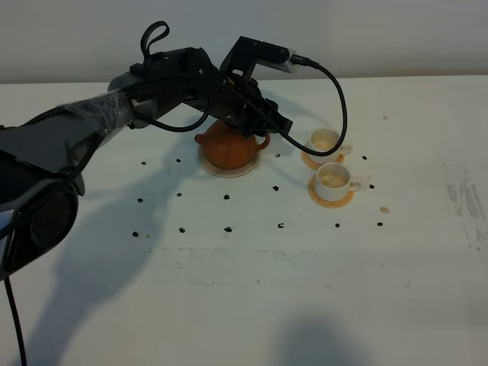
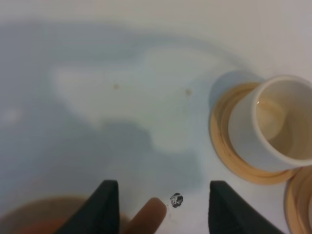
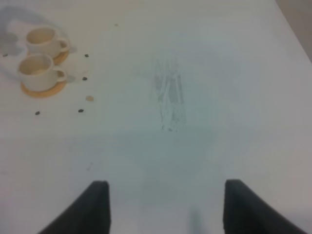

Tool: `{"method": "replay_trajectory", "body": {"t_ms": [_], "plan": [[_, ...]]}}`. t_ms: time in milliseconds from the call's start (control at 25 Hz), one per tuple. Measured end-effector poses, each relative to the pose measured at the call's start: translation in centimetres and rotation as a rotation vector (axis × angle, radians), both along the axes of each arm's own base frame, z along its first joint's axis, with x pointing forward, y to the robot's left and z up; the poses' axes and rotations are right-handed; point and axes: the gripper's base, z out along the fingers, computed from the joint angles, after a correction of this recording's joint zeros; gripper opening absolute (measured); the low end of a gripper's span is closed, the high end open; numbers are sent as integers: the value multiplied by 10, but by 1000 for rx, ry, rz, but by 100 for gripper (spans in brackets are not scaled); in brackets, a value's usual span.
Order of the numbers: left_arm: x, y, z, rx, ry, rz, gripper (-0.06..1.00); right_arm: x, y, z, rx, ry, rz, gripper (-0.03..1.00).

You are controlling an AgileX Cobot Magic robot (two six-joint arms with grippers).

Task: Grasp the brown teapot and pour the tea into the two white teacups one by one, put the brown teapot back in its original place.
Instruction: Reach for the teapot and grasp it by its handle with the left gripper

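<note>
L gripper [image 2: 164, 187] fingers apart, straddling brown teapot [image 1: 227, 146] end w/o touching; pot's long axis runs left-right in high view, that end toward teacups [image 1: 333, 177]. R gripper [image 3: 166, 184] spread, empty.

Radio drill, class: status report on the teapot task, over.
Left gripper open above brown teapot, nothing clamped. Right gripper open, empty. Teapot seated on saucer; far teacup and near teacup look empty. Nothing in the way.

We see a wide white table [image 1: 244, 305] marked with small black dots [image 1: 227, 197] and a grey scuffed patch [image 1: 465, 202] near its right edge. Behind it stands a plain pale wall [image 1: 381, 38].
</note>
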Motion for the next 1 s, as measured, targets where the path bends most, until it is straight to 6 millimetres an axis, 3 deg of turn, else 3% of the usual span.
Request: {"method": "replay_trajectory", "body": {"t_ms": [1000], "plan": [[-6, -4, 1, -13, 61, -19, 41, 0, 0, 0, 0, 0, 0, 49]]}}
